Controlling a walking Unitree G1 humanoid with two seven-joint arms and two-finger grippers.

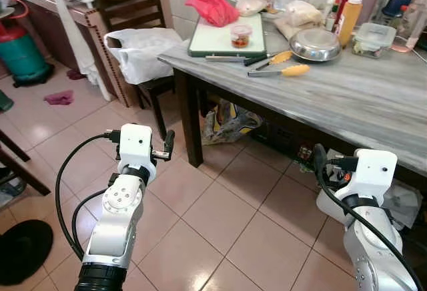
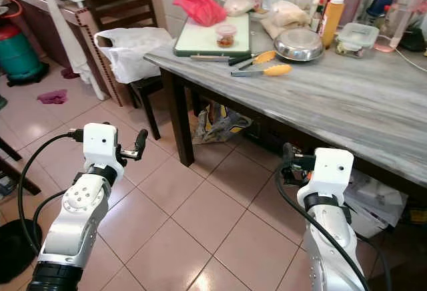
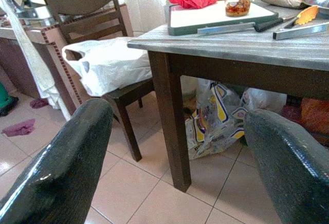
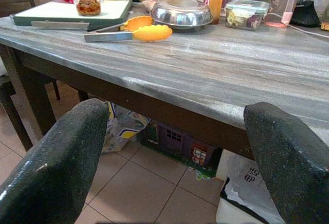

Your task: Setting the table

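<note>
A grey marbled table (image 1: 360, 97) stands ahead and to my right. At its far left corner lies a white cutting board (image 1: 217, 37) carrying a small jar (image 1: 241, 36), with a knife (image 1: 227, 58) along the board's near edge. Yellow-tipped tongs (image 1: 280, 71) lie beside it, and a steel bowl (image 1: 315, 44) sits behind them. My left gripper (image 1: 167, 145) is held high over the floor tiles, left of the table leg, open and empty. In front of the table, above the height of its top, my right gripper (image 4: 175, 172) is also open, with nothing between its fingers.
A yellow bottle (image 1: 349, 17), a lidded plastic container (image 1: 373, 39), a red bag (image 1: 212, 4) and several bottles crowd the table's back. A wooden chair (image 1: 130, 4) holds a white plastic bag (image 1: 140, 51). Bags (image 1: 227, 121) lie under the table. A teal cylinder (image 1: 23, 54) stands far left.
</note>
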